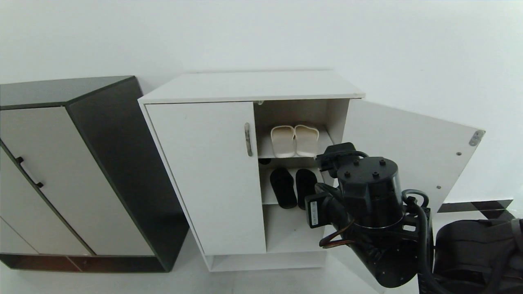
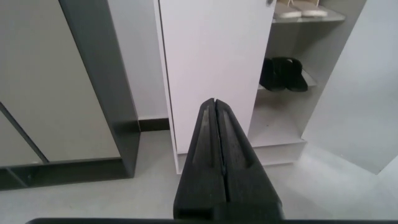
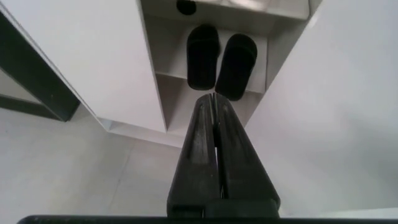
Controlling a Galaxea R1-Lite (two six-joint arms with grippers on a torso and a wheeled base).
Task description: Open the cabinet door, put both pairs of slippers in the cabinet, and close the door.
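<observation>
- Right gripper [image 3: 216, 99]: its fingers are pressed flat together with nothing between them. It points at the open right half of the white cabinet [image 1: 204, 175].
- Black slippers [image 3: 203, 55]: they lie straight ahead of that fingertip on the middle shelf and are not in its grip. The two lie side by side, long axes running front to back into the cabinet, the right one angled slightly. Which end is the toe is hard to make out against the dark material.
- Left gripper [image 2: 214, 106]: it is also clenched shut and empty. It faces the lower part of the closed left door [image 2: 211, 62], well apart from both pairs.
- White slippers [image 1: 294, 141]: they are on the shelf above the black pair, side by side, also lengthwise front to back. In the left wrist view they are cut off by the frame edge.
- Right door [image 1: 408, 151]: it is swung wide open.
- Hidden: in the head view the right arm [image 1: 367, 196] covers the lower right of the opening and the near end of one black slipper. A small dark round object [image 3: 185, 7] at the back of the middle shelf cannot be identified.
- A dark cabinet [image 1: 102, 163] stands just beside the white one, on its left.
</observation>
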